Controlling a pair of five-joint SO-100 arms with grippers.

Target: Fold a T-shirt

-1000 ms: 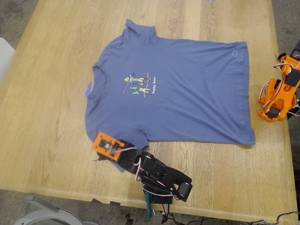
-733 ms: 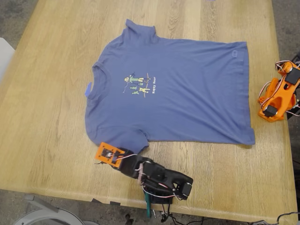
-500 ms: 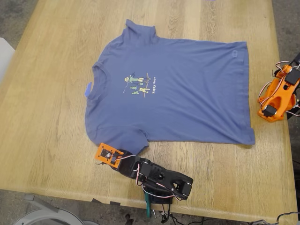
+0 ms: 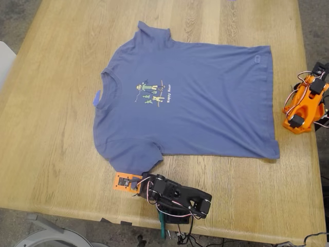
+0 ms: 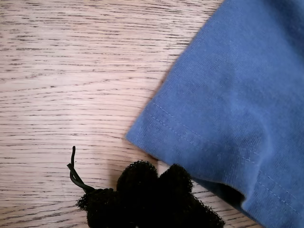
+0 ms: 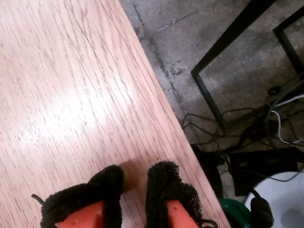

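My first claw (image 5: 152,183), pads pressed together, sits at the T-shirt (image 4: 190,98) sleeve hem; it should spread and pinch only the cuff's edge

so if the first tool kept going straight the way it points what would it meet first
Most likely the hemmed sleeve edge of the T-shirt. My first tool sits low on the table with its padded tips right beside that hem, though depth is hard to judge.
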